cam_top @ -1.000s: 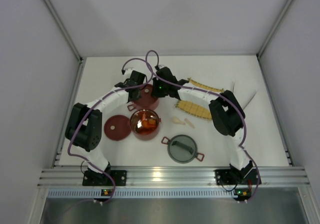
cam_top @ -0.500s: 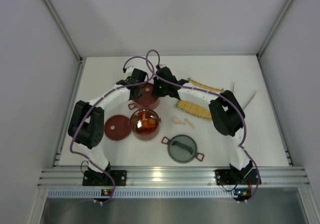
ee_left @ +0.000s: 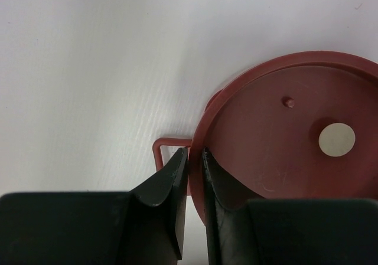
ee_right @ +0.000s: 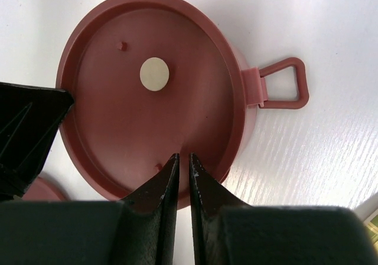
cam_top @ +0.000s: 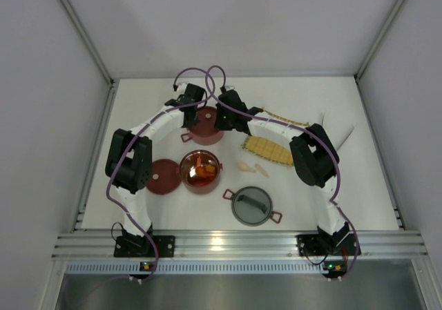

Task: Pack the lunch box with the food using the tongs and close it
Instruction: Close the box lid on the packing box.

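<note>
One dark-red tier of the lunch box [cam_top: 206,125] stands at the back of the table with its flat red lid [ee_left: 283,141] on. My left gripper [ee_left: 195,156] straddles that lid's rim beside a side handle [ee_left: 168,144], one finger inside and one outside, slightly open. My right gripper [ee_right: 183,159] hovers shut over the lid [ee_right: 147,94] at its near edge, nothing between its fingers. The other tier [cam_top: 201,170] stands open with orange and red food [cam_top: 200,166] in it. The tongs cannot be made out with certainty.
A loose flat red lid [cam_top: 161,177] lies left of the open tier. The grey domed lid [cam_top: 252,206] sits at the front. A yellow woven mat [cam_top: 268,150] and two cream spoon pieces [cam_top: 252,167] lie to the right. Enclosure walls border the table.
The lidded tier has slid toward the back of the table, with both grippers following it. The left arm has stretched farther back.
</note>
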Robot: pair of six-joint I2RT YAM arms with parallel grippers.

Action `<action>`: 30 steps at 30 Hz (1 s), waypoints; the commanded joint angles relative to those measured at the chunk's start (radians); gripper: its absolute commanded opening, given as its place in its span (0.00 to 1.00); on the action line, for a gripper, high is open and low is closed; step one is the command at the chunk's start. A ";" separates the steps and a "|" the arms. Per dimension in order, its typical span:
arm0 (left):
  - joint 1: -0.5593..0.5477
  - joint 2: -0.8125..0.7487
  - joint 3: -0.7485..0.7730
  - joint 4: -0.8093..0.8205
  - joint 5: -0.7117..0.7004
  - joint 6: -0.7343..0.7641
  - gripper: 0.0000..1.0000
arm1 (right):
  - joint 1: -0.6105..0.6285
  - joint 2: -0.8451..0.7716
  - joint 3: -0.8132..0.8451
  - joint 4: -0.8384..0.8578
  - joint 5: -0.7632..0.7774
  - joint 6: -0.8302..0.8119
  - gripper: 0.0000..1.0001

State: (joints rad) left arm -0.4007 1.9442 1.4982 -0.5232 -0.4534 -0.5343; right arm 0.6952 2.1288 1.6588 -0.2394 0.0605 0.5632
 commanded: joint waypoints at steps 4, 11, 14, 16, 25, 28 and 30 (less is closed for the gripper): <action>0.005 -0.019 0.048 0.009 0.038 0.011 0.25 | -0.005 0.045 0.055 -0.089 0.016 0.000 0.11; 0.003 -0.119 0.005 0.123 0.064 0.046 0.33 | -0.006 0.062 0.078 -0.101 0.018 0.000 0.11; 0.003 -0.155 -0.019 0.173 0.044 0.054 0.31 | -0.005 0.065 0.084 -0.106 0.016 0.000 0.11; 0.003 -0.183 -0.036 0.207 0.019 0.057 0.29 | -0.005 0.066 0.090 -0.106 0.016 0.000 0.11; 0.003 -0.139 -0.032 0.218 0.021 0.051 0.10 | -0.005 0.072 0.110 -0.121 0.019 -0.002 0.11; 0.003 -0.091 -0.039 0.197 0.044 0.043 0.05 | -0.005 0.069 0.108 -0.123 0.024 -0.003 0.11; 0.005 -0.020 -0.006 0.154 0.044 0.045 0.02 | -0.005 0.071 0.108 -0.123 0.027 -0.005 0.11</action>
State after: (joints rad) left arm -0.3962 1.8366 1.4567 -0.3511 -0.4267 -0.4858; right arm 0.6952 2.1712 1.7374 -0.2924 0.0624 0.5686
